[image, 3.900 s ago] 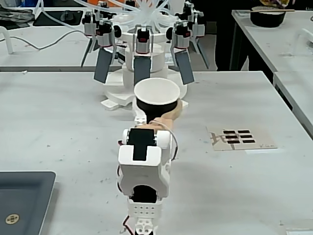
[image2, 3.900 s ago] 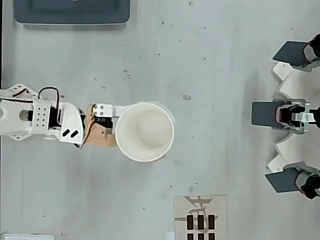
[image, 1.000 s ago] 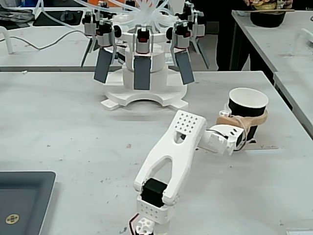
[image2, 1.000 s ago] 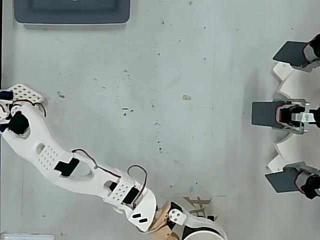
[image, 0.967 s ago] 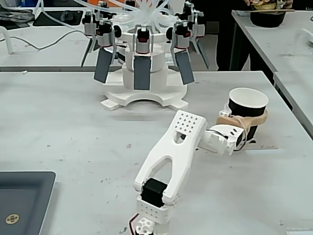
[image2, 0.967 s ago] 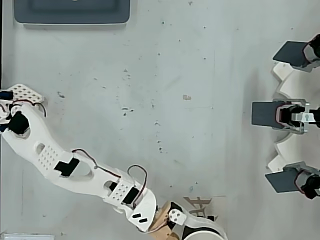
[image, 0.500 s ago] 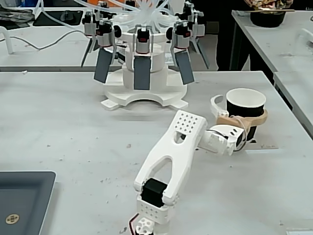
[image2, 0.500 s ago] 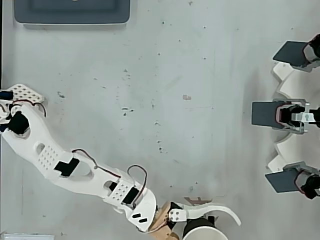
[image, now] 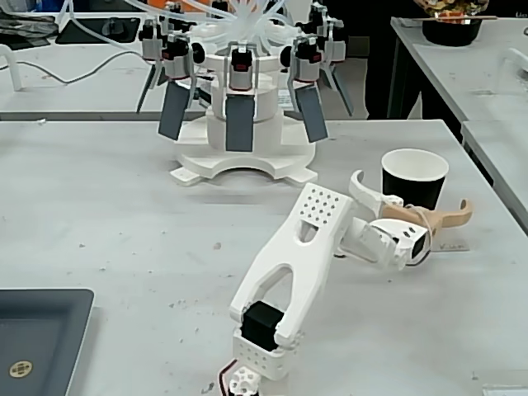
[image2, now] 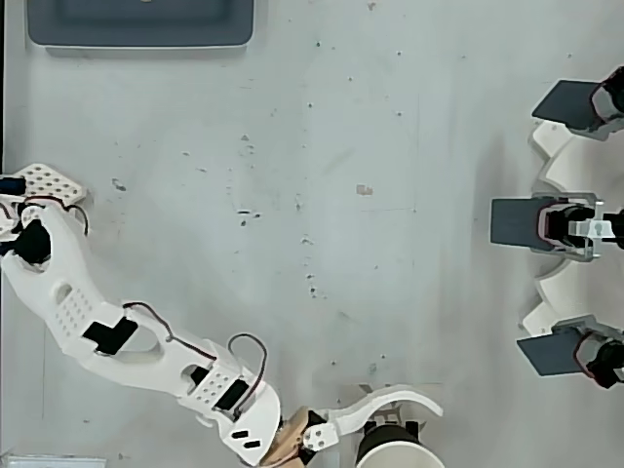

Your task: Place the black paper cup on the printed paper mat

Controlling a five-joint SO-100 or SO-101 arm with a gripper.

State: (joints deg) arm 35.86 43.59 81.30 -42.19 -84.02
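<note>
Gripper: the gripper (image: pixel 410 196) is spread wide around the cup, one finger on each side; no firm squeeze can be made out, and whether either finger touches the cup wall cannot be told.
White finger: the curved white finger (image: pixel 363 188) sits on the left of the cup in the fixed view; in the overhead view it arcs just above the cup's rim (image2: pixel 390 399).
Tan finger: the tan finger (image: pixel 445 218) is held well above the table, reaching past the right side of the cup in the fixed view.
Cup: the black paper cup (image: pixel 412 181) stands upright between the two fingers, at the bottom edge of the overhead view (image2: pixel 395 450).
Cup contents: its white inside shows nothing in it.
Mat: a pale strip of the printed paper mat (image: pixel 452 245) shows just under and in front of the tan finger; its print is too small to read, and whether the cup's base rests on it cannot be told.
Tray: the dark grey tray (image: pixel 41 334) is well apart from the fingers, at the lower left of the fixed view; a small round patterned piece (image: pixel 20 368) lies in it.
Table: the white table (image: pixel 124 214) carries the arm, cup and tray.
</note>
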